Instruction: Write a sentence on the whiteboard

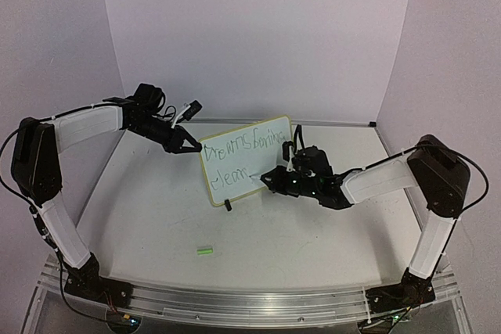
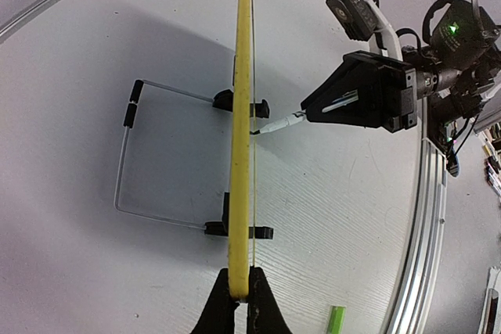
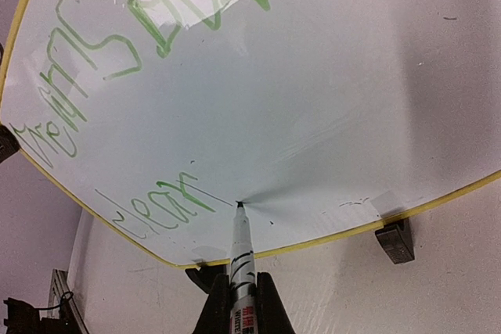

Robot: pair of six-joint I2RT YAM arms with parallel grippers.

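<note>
Toward the far edge of the bench [image 1: 156, 217], the left pincer [image 1: 188, 145] clamps the rim of the whiteboard [image 1: 243, 160] while the right pincer [image 1: 274, 180] grips the marker [image 3: 241, 252]; pressing too hard could tilt the board and skew the sentence [image 1: 243, 146].

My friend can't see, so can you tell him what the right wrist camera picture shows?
A marker gripped in the right tool touches its tip to the whiteboard, just after the lower line of the green sentence. Its other line sits above.

A robotics lab cell — plain lilac walls [image 1: 258, 29] box in a white tabletop [image 1: 156, 217]; an aluminium rail [image 1: 250, 303] at its near edge carries the left arm [image 1: 78, 127] and right arm [image 1: 376, 181].
</note>
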